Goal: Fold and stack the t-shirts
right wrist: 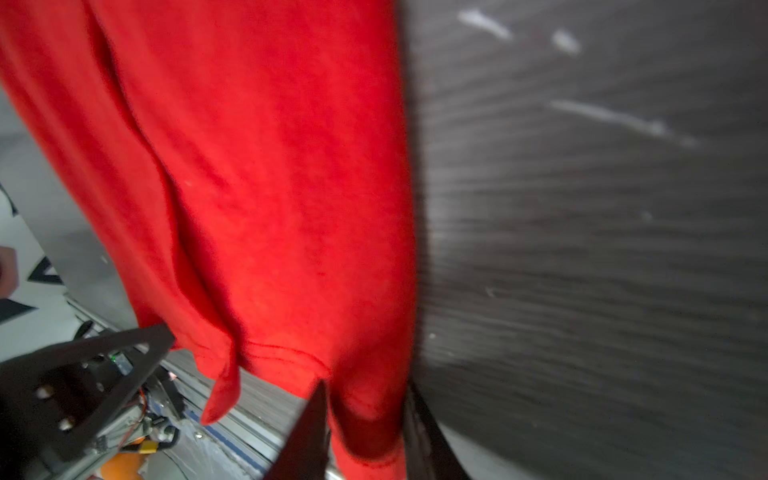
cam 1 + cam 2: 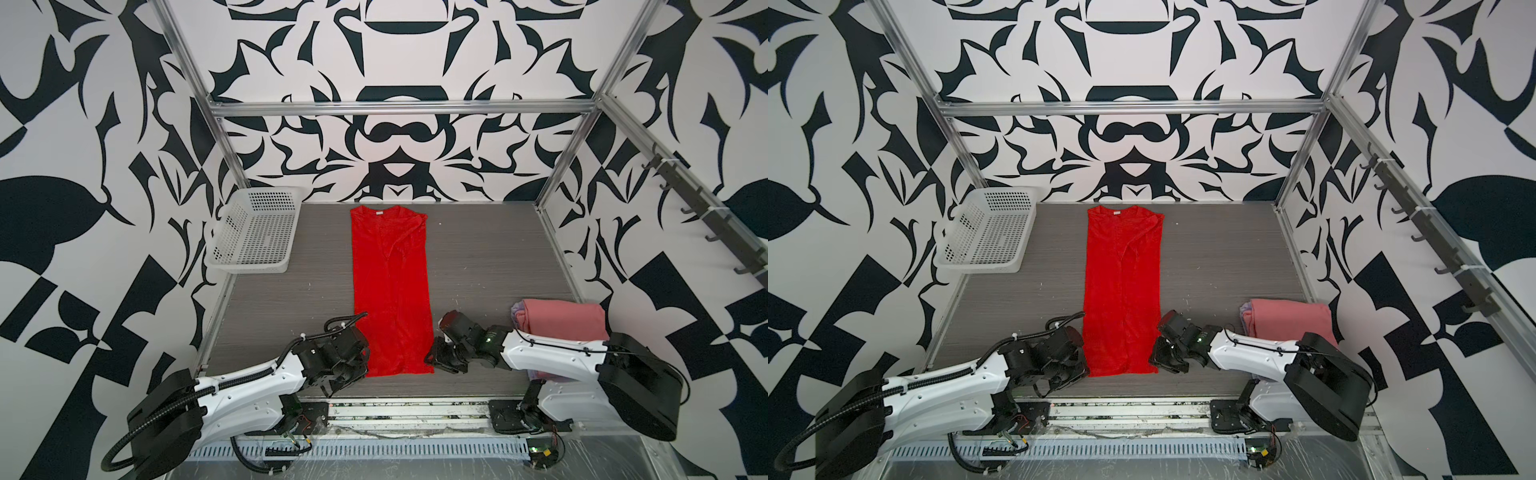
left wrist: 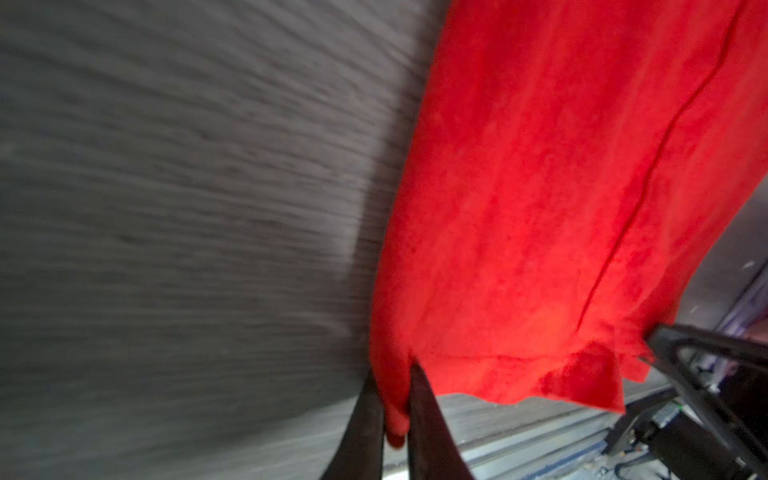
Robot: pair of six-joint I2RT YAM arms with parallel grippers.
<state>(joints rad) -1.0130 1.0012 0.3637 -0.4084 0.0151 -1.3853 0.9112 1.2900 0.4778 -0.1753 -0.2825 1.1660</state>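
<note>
The bright red t-shirt (image 2: 390,291) (image 2: 1121,291) lies as a long narrow strip down the middle of the grey table, its white neck label (image 2: 378,212) at the far end. My left gripper (image 2: 365,370) (image 2: 1086,370) (image 3: 392,370) is shut on the near left hem corner of the red t-shirt (image 3: 540,208). My right gripper (image 2: 430,359) (image 2: 1152,357) (image 1: 365,386) is shut on the near right hem corner, where red cloth (image 1: 270,187) bunches between the fingers. A folded pink t-shirt (image 2: 565,320) (image 2: 1291,318) rests on a lavender one (image 2: 516,309) (image 2: 1245,308) at the near right.
A white perforated basket (image 2: 253,232) (image 2: 988,232) leans tilted against the wall at the far left. Aluminium frame posts border the table on both sides. The folded stack sits right behind my right arm.
</note>
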